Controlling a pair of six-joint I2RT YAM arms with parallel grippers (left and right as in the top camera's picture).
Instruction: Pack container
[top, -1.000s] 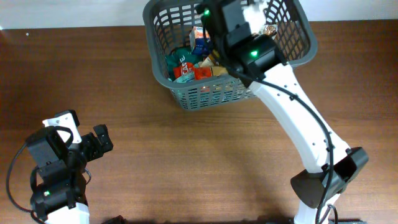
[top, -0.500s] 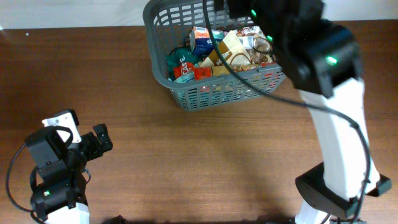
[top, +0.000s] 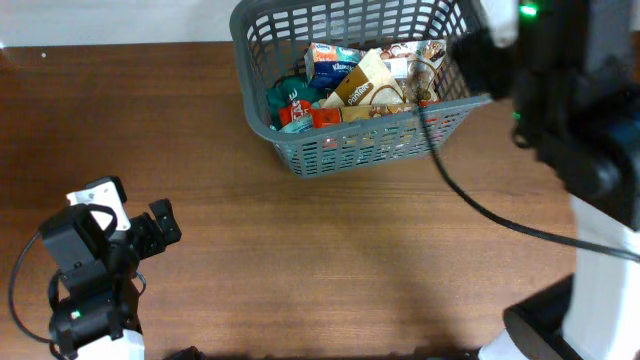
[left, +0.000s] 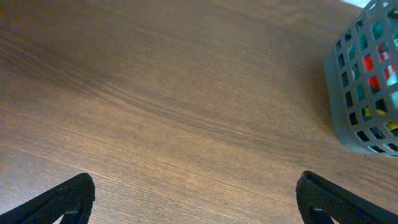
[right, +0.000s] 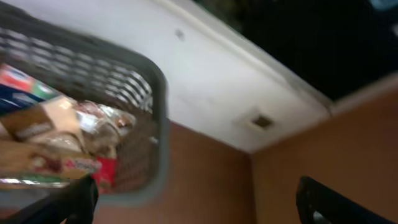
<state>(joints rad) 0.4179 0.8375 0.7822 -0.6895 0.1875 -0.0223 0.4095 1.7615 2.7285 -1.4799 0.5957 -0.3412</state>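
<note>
The container, a dark grey slotted basket, stands at the table's far edge. Inside lie several packets: a blue-and-white carton, a beige packet and a red one. My right arm looms high and blurred to the basket's right. In the right wrist view my right gripper is open and empty, with the basket's rim to its left. My left gripper rests near the front left, far from the basket. It is open over bare wood, with the basket's corner at the far right.
The brown wooden table stretches between the left arm and the basket. A pale wall runs behind the table's far edge, just beyond the basket. The right arm's black cable hangs across the table's right side.
My right arm has lifted out of the basket and swung right, uncovering the packets. The left arm has not moved.
</note>
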